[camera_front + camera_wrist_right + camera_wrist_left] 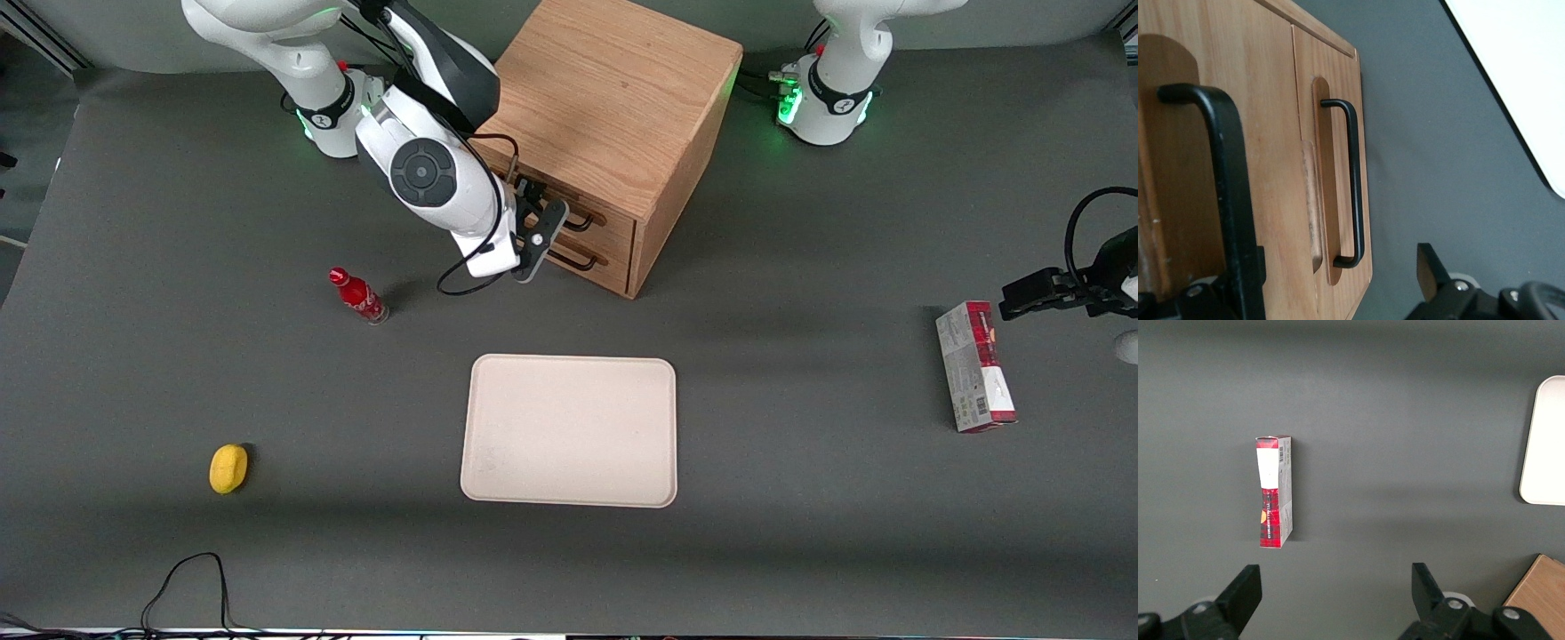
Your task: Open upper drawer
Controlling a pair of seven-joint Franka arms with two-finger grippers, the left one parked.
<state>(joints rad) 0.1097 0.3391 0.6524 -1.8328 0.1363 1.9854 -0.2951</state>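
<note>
Your tool [532, 242] sits right at the cabinet [613, 116] front, level with the upper drawer [569, 209], which looks shut in the cabinet's face above the lower drawer [1335, 193]. The wrist view shows the tool spread wide: one finger [1238, 267] lies against the upper handle [1221, 193], the other [1431, 270] stands clear over the gray surface [800, 533]. Nearer the camera lie a tray [570, 430], a bottle [358, 296] and a lemon [228, 468].

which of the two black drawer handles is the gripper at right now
The upper drawer's handle: the gripper is on it, one finger showing. The lower drawer's handle hangs free, nearer the tabletop.
</note>
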